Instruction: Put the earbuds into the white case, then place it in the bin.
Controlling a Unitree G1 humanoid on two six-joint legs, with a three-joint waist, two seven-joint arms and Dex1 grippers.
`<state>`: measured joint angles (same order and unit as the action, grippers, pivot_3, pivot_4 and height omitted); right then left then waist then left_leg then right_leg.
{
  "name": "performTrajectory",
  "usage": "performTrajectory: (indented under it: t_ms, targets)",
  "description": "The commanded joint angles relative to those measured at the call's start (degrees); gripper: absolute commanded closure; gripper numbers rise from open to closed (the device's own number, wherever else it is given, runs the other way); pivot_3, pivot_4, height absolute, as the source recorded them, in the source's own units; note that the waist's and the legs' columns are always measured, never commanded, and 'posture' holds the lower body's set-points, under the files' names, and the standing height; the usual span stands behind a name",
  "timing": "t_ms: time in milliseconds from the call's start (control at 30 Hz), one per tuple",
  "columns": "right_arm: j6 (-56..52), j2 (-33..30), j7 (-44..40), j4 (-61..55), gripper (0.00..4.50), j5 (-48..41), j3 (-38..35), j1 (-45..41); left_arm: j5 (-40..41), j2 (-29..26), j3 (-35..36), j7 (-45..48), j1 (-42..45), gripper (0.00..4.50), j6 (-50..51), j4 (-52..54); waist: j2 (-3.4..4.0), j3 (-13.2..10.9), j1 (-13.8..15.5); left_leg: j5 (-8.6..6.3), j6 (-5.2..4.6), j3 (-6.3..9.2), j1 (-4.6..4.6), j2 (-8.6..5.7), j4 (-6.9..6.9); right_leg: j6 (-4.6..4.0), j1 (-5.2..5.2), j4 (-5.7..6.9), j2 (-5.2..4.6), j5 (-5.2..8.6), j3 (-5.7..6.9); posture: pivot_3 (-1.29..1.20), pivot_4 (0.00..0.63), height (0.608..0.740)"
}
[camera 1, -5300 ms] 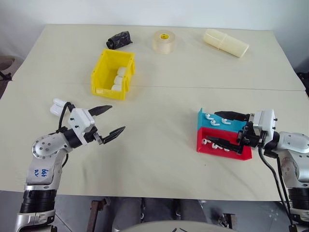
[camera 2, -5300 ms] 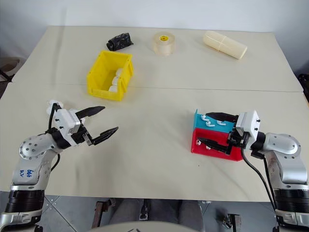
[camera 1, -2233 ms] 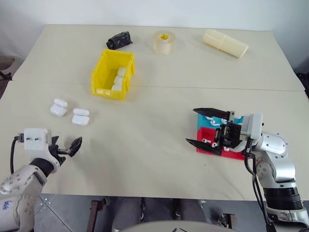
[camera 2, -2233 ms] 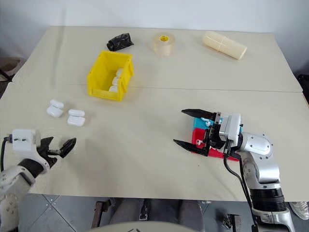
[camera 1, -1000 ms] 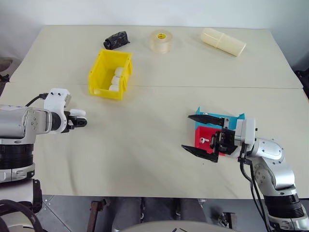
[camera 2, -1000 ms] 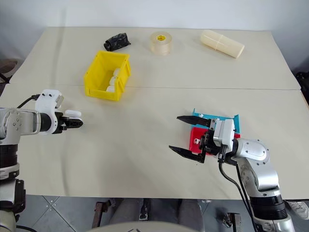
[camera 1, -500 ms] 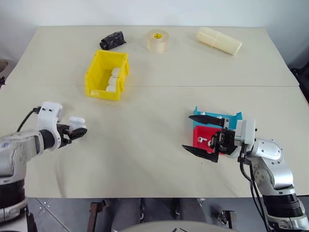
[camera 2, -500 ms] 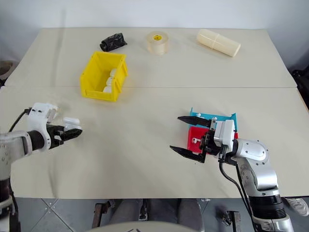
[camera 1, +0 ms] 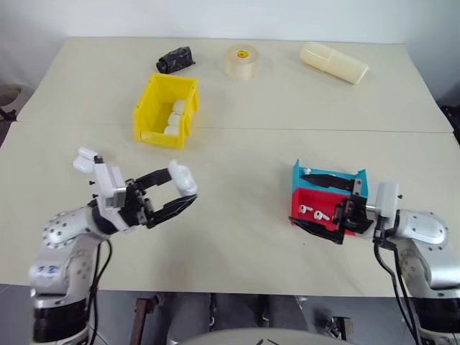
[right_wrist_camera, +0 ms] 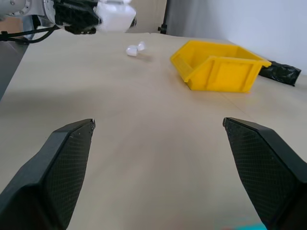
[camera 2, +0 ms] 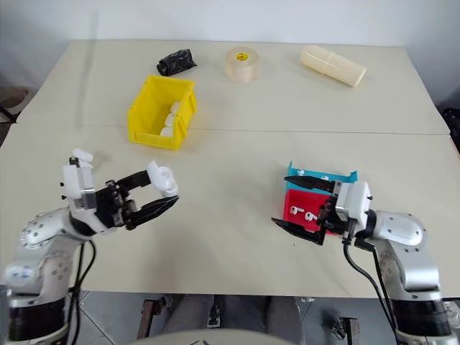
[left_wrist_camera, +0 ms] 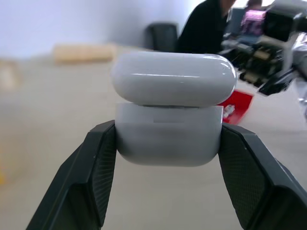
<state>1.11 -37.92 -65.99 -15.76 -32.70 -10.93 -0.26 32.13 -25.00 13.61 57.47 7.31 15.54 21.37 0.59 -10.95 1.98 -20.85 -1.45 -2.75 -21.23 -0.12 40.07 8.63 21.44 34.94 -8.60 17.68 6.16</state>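
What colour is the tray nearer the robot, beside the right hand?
Red; the tray behind it is teal. Clearest in the left eye view.

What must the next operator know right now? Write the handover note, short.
Left claw: shut on a small glossy white rounded case, held above the table, lid open.
Right claw: open, empty, beside the red tray and teal tray.
Tiny white earbuds lie in the red tray; more in the teal one.
Bright yellow plastic bin at the far left holds several white cases. One spare case sits on the table.
Done: case picked up.
Left: load earbuds, drop it in the bin.
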Motion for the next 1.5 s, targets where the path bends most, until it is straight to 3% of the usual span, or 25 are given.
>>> performTrajectory:
  t_ms: [33,233,400,500,667,900,1100,1500]
  targets:
    - [-0.1,-1.7,1.9,-4.4,0.00,-1.3,-6.2,4.0,-1.5,2.5,-5.1,2.2,1.8,1.72,-7.3,-1.5,-0.08,0.0,-0.2,-0.01,-0.03,-0.05,0.00,-0.06,0.00,0.02,0.00,-0.02,0.01,-0.01,-0.01,0.00,0.150,0.740]
    - [-0.4,-3.7,2.8,-9.2,0.00,-1.8,-18.5,16.2,-0.3,10.3,-14.1,13.8,5.1,1.72,-22.3,-9.2,-0.04,0.1,-0.5,-0.03,-0.06,-0.11,0.02,-0.06,-0.04,0.04,-0.01,-0.08,0.06,-0.02,0.00,0.00,0.150,0.740]
    - [-0.2,-4.5,0.6,-10.1,0.00,-1.9,-28.0,25.9,0.1,16.1,-18.4,19.9,10.6,1.72,-28.4,-18.2,-0.10,0.1,0.0,0.00,-0.16,-0.16,0.05,-0.10,0.03,0.14,-0.14,-0.21,0.05,-0.07,-0.02,0.00,0.150,0.740]
    - [-1.2,-4.9,0.1,-9.6,0.00,-1.6,-30.4,28.7,0.2,18.3,-19.8,22.0,13.2,1.72,-29.4,-23.0,-0.09,0.1,-0.3,0.00,-0.16,-0.14,0.06,-0.09,0.01,0.15,-0.16,-0.24,0.05,-0.08,-0.01,0.00,0.150,0.740]
    - [-9.6,-8.7,3.5,-12.7,0.00,0.5,-28.8,30.5,0.0,16.8,-21.0,23.4,13.3,1.72,-27.2,-24.3,-0.03,0.1,-0.6,0.00,-0.16,-0.15,0.08,-0.03,-0.02,0.14,-0.13,-0.23,0.08,-0.08,-0.01,0.00,0.150,0.740]
    - [-31.5,-22.2,11.0,-17.5,0.00,1.1,-20.3,22.5,-1.1,12.9,-20.8,19.2,12.0,1.72,-23.5,-20.9,-0.02,0.1,-0.5,0.00,-0.17,-0.04,0.04,0.16,0.04,0.14,-0.14,-0.23,0.01,-0.08,-0.01,0.00,0.150,0.740]
    - [-48.5,-34.4,16.8,-18.0,0.00,2.7,-6.3,7.3,-1.9,12.0,-21.8,15.9,12.4,1.72,-21.8,-18.3,-0.01,0.1,-0.3,0.00,-0.17,0.16,-0.07,0.12,0.07,0.14,-0.16,-0.30,-0.03,-0.08,0.11,0.00,0.150,0.740]
    - [-49.1,-36.4,13.8,-12.9,0.00,13.6,16.7,-12.9,-2.8,12.0,-24.5,12.6,10.8,1.72,-21.0,-15.0,-0.01,0.1,-0.6,0.01,-0.17,0.19,-0.16,0.08,0.05,0.15,-0.13,-0.40,-0.01,-0.08,0.21,0.00,0.150,0.740]
